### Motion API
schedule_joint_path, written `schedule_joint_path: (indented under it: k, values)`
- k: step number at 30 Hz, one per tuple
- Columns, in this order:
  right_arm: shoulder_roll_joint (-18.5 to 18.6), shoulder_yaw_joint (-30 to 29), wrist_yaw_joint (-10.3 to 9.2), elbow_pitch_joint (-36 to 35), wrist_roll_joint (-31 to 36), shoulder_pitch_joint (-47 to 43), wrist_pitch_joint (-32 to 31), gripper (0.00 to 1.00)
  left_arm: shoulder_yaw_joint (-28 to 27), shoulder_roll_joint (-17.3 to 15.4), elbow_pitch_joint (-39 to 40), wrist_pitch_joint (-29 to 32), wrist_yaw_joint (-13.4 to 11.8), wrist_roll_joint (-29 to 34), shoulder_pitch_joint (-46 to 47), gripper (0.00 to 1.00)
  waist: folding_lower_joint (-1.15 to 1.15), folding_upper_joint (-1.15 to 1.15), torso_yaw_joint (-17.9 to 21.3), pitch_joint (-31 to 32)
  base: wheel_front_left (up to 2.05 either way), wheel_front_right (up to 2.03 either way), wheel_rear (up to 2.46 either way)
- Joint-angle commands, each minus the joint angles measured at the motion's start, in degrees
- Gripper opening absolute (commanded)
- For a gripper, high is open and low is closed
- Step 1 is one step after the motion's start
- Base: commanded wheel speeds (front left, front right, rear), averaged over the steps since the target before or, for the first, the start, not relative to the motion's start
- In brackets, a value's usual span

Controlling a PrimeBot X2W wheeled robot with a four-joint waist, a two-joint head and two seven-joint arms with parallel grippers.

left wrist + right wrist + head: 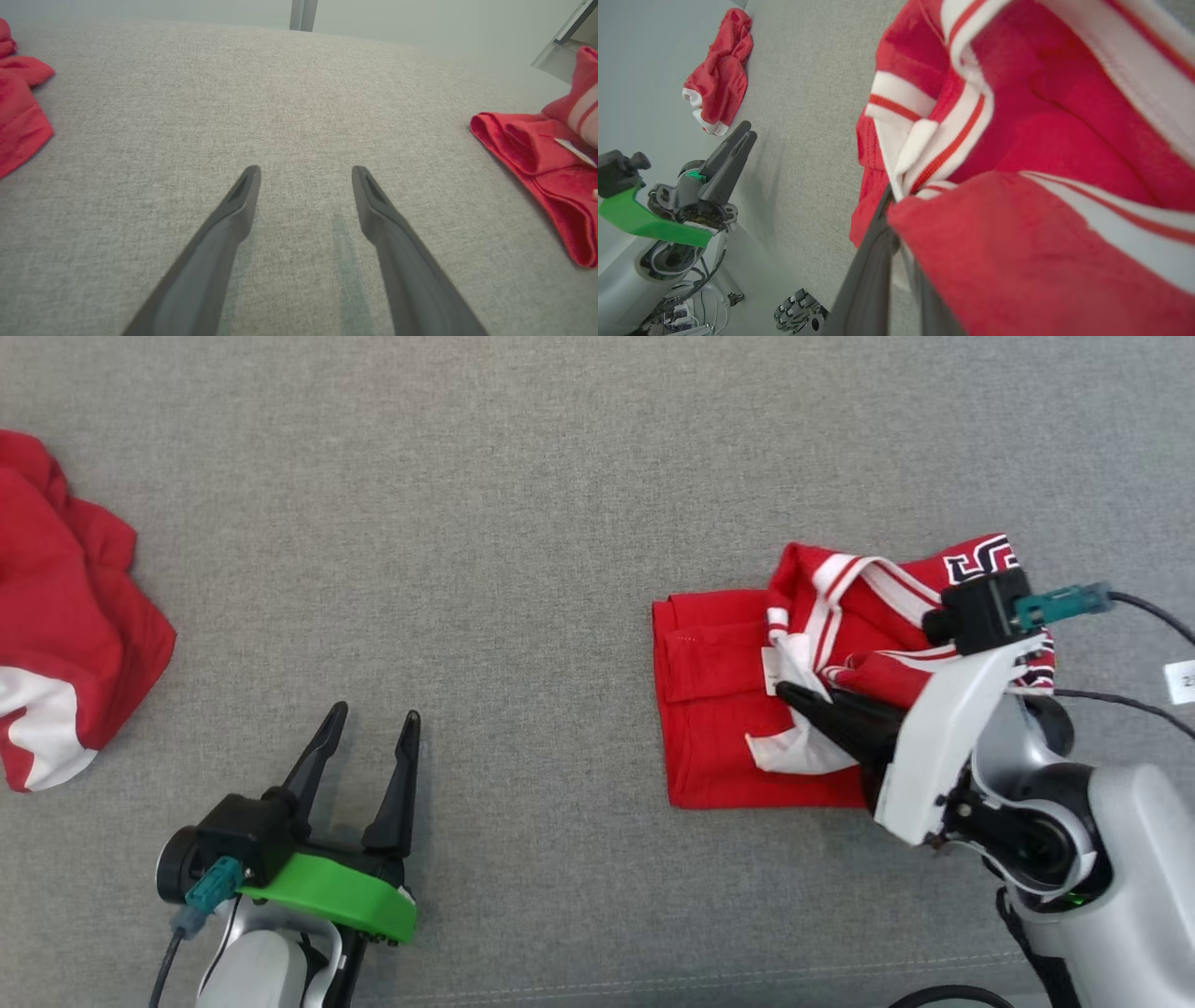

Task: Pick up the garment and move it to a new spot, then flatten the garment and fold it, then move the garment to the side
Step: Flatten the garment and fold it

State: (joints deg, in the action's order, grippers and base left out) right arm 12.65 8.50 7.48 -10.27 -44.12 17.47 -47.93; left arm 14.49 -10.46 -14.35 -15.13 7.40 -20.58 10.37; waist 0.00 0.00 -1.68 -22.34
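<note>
Red garment with white-striped trim lies folded, rumpled, pinched by right gripper.

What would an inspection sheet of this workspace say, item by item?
Surface: grey woven fabric, flat.
Job's things: red jersey with white striped trim, partly folded, at the right.
Clutter: second red garment, crumpled, at the far left.
Grippers: left jaws open over bare fabric; right jaws shut on the red jersey's white trim.
Cables: black cables trail from the right wrist; a left-wrist cable hangs down.
Surroundings: pale wall and a grey post beyond the surface.
</note>
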Motion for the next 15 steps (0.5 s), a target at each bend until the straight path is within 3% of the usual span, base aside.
schedule_joint_path:
  k: [1, 8, 9, 10, 15]
  values:
    - [-0.23, 1.22, 0.02, 1.14, 1.45, 1.13, 1.5, 0.0, -0.27, -0.38, -0.81, 0.01, 0.15, 0.26, 1.02, 1.0, 0.0, 0.0, -1.1, -1.32, 0.0, 0.0, 0.0]
    - [-1.17, 6.77, 0.02, 7.3, 4.11, 4.03, 7.62, 0.0, -0.58, 0.56, -4.06, 0.01, 0.16, 1.79, 2.7, 1.0, 0.0, 0.0, -2.45, -2.38, 0.0, 0.0, 0.0]
    - [-1.23, 7.37, 0.02, 7.49, 4.51, 4.72, 8.74, 0.24, -0.87, 0.64, -4.46, 0.01, 0.16, 1.94, 2.57, 1.0, 0.0, 0.0, -2.42, -2.38, 0.0, 0.0, 0.0]
    - [-1.08, 8.52, 0.02, 7.49, 4.6, 5.16, 9.48, 1.0, -1.08, 0.74, -4.74, 0.01, 0.16, 2.04, 2.41, 1.0, 0.0, 0.0, -2.32, -2.28, 0.0, 0.0, 0.0]
    - [1.65, 12.94, 0.02, 0.99, 1.1, 4.31, 11.02, 1.0, -3.64, 0.24, -6.14, 0.06, 0.14, 2.55, -0.26, 1.0, 0.0, 0.0, -0.22, -0.49, 0.0, 0.0, 0.0]
